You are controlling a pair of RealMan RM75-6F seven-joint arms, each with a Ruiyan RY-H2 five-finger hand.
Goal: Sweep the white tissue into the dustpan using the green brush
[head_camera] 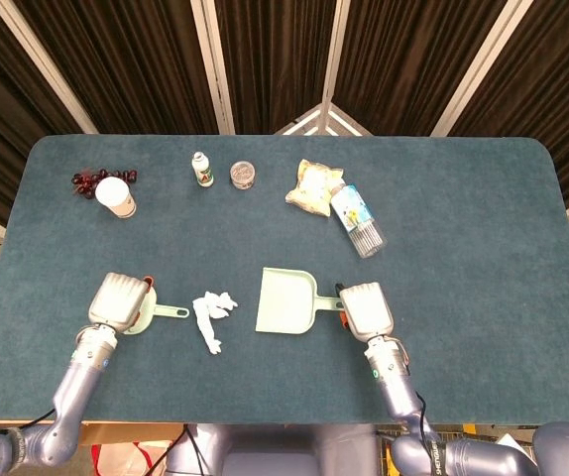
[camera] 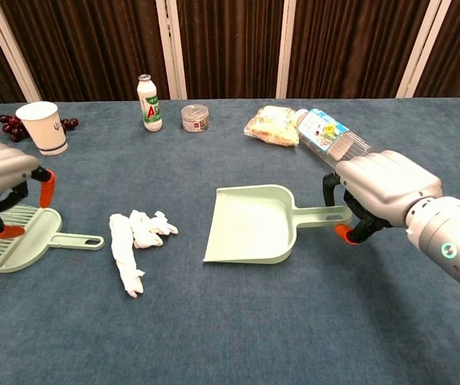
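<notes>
We hold the pale green plastic dustpan (camera: 252, 223) by its handle, right hand (camera: 378, 192) fingers closed; left hand (camera: 2, 180) hovers open-fingered over the green bristle brush (camera: 22, 242); next it must grasp the brush and sweep the crumpled white tissue (camera: 134, 238) rightward.

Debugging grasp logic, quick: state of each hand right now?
Left hand: over the green brush, fingers apart around its head, nothing gripped yet; open.
Right hand: closed on the dustpan handle, holding it.

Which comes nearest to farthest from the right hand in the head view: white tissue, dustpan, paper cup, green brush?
From the right hand:
1. Dustpan, right beside it on its left; its handle reaches the hand.
2. White tissue, further left, mid-table.
3. Green brush, left again, under the left hand.
4. Paper cup, far left corner.
</notes>
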